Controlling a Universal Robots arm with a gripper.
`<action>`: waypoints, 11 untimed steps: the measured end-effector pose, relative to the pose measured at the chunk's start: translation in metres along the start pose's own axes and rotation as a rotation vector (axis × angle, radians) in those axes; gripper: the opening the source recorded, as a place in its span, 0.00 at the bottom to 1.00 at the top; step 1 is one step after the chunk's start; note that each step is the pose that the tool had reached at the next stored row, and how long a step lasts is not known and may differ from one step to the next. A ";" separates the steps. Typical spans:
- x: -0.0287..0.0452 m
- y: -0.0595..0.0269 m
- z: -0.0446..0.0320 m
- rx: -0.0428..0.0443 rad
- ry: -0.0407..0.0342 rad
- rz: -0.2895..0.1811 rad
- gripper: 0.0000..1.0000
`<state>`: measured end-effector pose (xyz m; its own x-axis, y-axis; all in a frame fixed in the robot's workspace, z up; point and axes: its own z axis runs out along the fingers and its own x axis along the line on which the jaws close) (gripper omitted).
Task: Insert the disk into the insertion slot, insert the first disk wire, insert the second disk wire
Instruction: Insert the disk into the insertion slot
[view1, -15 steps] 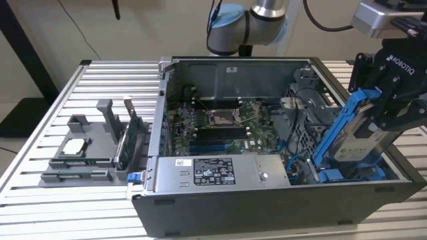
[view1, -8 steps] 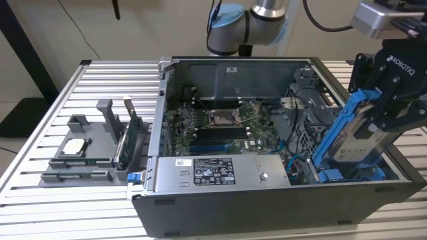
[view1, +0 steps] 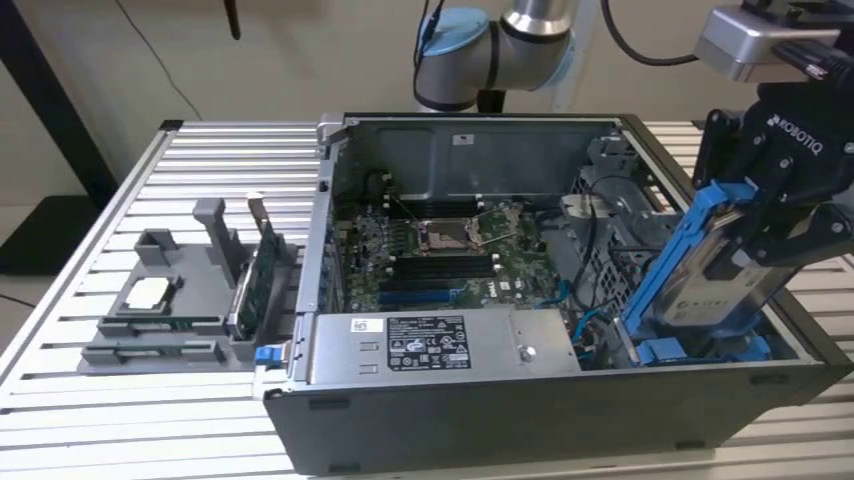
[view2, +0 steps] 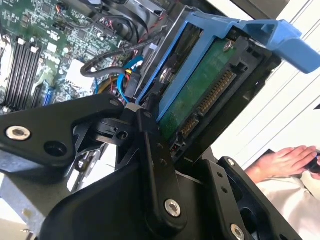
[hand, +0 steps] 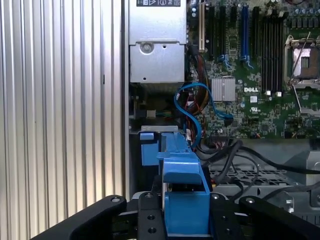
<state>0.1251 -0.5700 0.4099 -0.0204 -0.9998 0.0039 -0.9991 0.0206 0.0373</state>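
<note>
- Gripping the disk (view1: 714, 285) across its flat faces: jaws narrow, shut on the drive and its blue carrier frame. In the second wrist view one black finger (view2: 152, 150) lies along the disk's green underside.
- Disk stands on edge, about upright. Its long axis runs from the jaws down.
- Insertion slot (view1: 701, 350) lies straight below the disk's lower end, in the case's near corner on the exterior view's right. Lower end is at the blue rails; cannot tell whether it touches them.
- First wrist view looks down the carrier (hand: 182, 170), which appears in line with the bay beneath.
- Disk's connector edge (view2: 210, 102) is bare, with no wire on it. Blue cable (hand: 192, 100) hangs loose inside the case.
- Arm (view1: 527, 30) reaches in from behind the case (view1: 467, 430), wrist high over the slot end and pointing almost straight down.
- Green circuit card (view1: 260, 270) stands well apart on the bench (view1: 67, 420).
- A person's hand (view2: 285, 157) rests outside the case.
</note>
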 end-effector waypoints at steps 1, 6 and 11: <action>0.0000 -0.0002 0.0008 0.0002 0.0001 0.000 0.33; 0.0000 -0.0005 0.0077 0.0000 -0.0001 0.000 0.33; -0.0001 -0.0008 0.0167 0.0003 -0.0001 0.000 0.33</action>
<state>0.1253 -0.5700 0.3931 -0.0204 -0.9998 0.0038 -0.9991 0.0205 0.0370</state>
